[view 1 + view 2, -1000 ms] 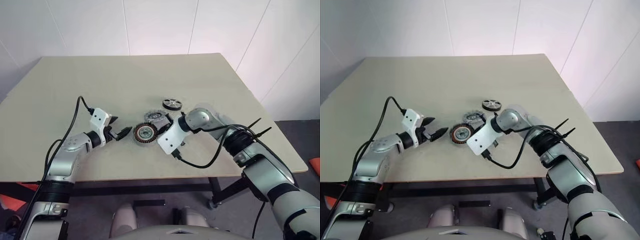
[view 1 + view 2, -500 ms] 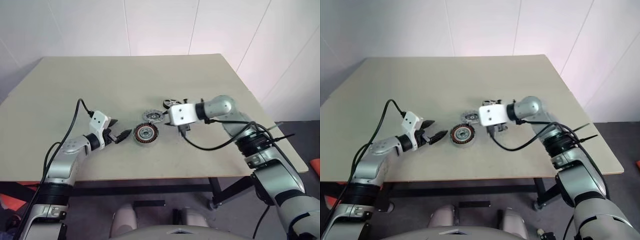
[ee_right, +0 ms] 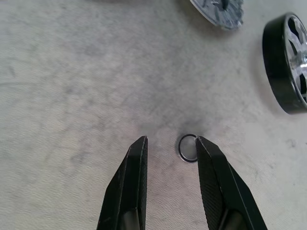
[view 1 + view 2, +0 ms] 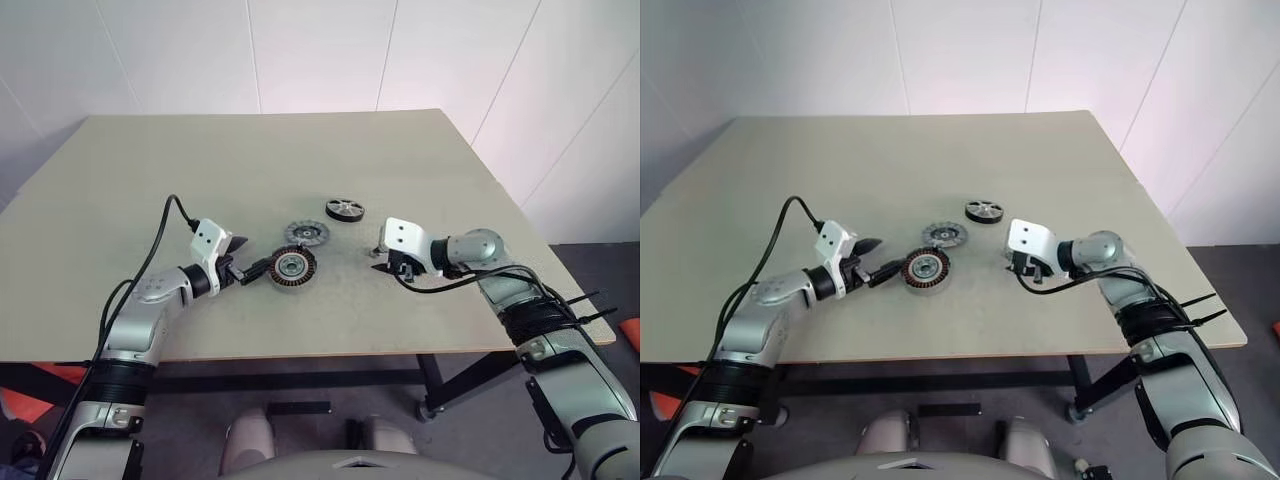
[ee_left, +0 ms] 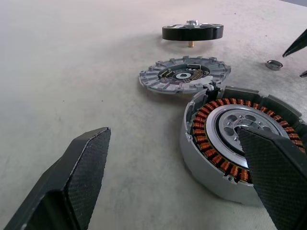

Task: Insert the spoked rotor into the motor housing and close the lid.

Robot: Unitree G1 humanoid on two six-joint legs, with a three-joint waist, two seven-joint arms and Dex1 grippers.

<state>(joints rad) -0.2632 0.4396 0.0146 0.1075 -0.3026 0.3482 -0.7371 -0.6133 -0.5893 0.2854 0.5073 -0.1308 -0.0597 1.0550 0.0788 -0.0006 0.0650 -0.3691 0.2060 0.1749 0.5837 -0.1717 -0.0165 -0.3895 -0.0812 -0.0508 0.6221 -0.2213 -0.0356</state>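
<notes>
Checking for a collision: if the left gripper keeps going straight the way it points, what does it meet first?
Probably the silver-grey round motor housing with copper windings: the open left gripper points at it, one finger already over its rim.

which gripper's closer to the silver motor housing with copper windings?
Left. The left gripper has one finger at the silver motor housing; the right gripper is off to its right, by a tiny metal ring.

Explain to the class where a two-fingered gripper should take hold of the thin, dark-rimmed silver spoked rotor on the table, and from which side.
Grip the thin, dark-rimmed silver spoked rotor across its dark rim, coming from above. It sits level on the beige table, raised on a short central pin, so opposite rim edges are exposed. The shiny spoked face offers jaws nothing to clamp, and a low side approach would probably tip it.
</notes>
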